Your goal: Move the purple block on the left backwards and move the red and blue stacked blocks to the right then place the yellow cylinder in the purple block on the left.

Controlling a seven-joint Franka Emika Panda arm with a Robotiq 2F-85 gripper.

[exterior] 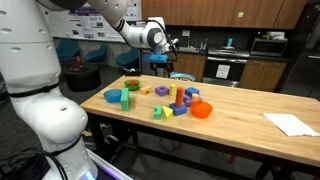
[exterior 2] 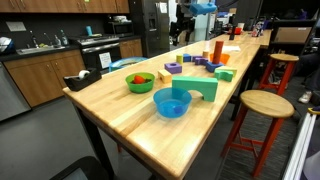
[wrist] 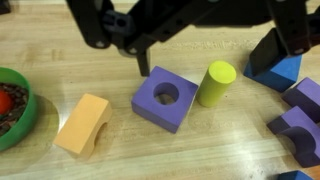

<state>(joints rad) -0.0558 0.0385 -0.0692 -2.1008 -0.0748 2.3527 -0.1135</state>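
counter (wrist: 200, 150): bare wood; a dropped piece could roll.
claw (wrist: 205, 55): spread wide, empty, above the pieces; closing may nudge the block.
purple block (wrist: 165, 98): holed, mid wrist view.
yellow cylinder (wrist: 216, 83): touching the block's right edge; may topple.

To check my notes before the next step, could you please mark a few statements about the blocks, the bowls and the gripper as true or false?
1. The short yellow cylinder sits in the round hole of the purple square block. False: it is beside the block, against its edge, and the hole is empty.
2. The gripper is open and holds nothing. True.
3. In the wrist view, the orange arch-shaped block lies between the round green bowl and the purple square block. True.
4. The round light-blue bowl holds a red object. False: it looks empty, and the red object lies in the green bowl.
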